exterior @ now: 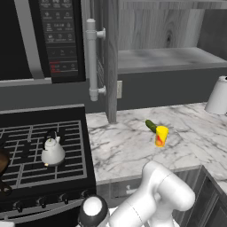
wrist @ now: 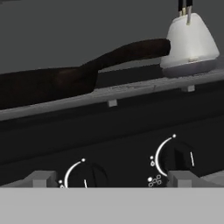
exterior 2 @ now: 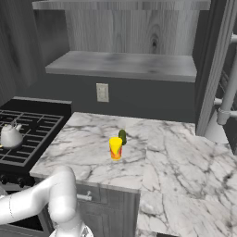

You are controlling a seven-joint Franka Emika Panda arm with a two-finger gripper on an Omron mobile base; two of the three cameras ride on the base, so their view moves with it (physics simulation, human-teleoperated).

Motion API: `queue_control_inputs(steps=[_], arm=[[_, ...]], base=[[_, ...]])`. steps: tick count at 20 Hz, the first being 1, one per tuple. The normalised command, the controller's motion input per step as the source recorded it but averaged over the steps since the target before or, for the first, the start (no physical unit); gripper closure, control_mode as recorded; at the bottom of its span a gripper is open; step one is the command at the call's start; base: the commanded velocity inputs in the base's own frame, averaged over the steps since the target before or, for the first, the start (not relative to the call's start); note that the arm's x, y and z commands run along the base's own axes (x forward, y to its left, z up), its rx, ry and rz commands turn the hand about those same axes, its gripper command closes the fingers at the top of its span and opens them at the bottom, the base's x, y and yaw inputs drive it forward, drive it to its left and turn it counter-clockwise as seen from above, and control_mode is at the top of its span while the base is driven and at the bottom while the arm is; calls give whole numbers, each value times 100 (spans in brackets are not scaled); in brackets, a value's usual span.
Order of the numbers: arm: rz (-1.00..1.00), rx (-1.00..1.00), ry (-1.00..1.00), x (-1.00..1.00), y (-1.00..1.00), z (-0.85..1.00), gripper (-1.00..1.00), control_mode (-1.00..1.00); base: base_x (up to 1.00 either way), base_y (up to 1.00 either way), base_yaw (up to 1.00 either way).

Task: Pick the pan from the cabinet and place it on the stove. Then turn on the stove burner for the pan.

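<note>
The dark-brown pan (wrist: 39, 85) rests on the stove (exterior: 26, 148), its long handle (wrist: 127, 50) reaching toward the white kettle (wrist: 190, 41). In the left base view a sliver of the pan (exterior: 2, 165) shows at the left edge, beside the kettle (exterior: 53, 151). My gripper (wrist: 111, 179) is open and empty, held low and facing the stove's front panel. Two knobs (wrist: 85, 177) (wrist: 177, 157) lie just ahead, one near each fingertip. The cabinet (exterior: 168, 57) stands open, its shelf bare.
A black microwave (exterior: 57, 40) hangs above the stove. On the marble counter (exterior: 128, 150) are a small yellow item and a green one (exterior: 159, 134). A white roll (exterior: 218, 95) is at the counter's far right. The cabinet door with its bar handle (exterior: 91, 60) stands edge-on beside the stove.
</note>
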Motion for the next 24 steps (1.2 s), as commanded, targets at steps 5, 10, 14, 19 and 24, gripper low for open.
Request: queue_control_inputs(steps=[5,10,14,19,24], arm=[[2,0,0,15,0,-7,-100,-100],[5,0,0,14,0,-5,-100,-100],[6,0,0,10,0,-8,-100,-100],[5,0,0,11,0,-8,-100,-100],[5,0,0,14,0,-9,-100,-100]], base=[[0,0,0],[0,0,0],[0,0,0],[0,0,0],[0,0,0]])
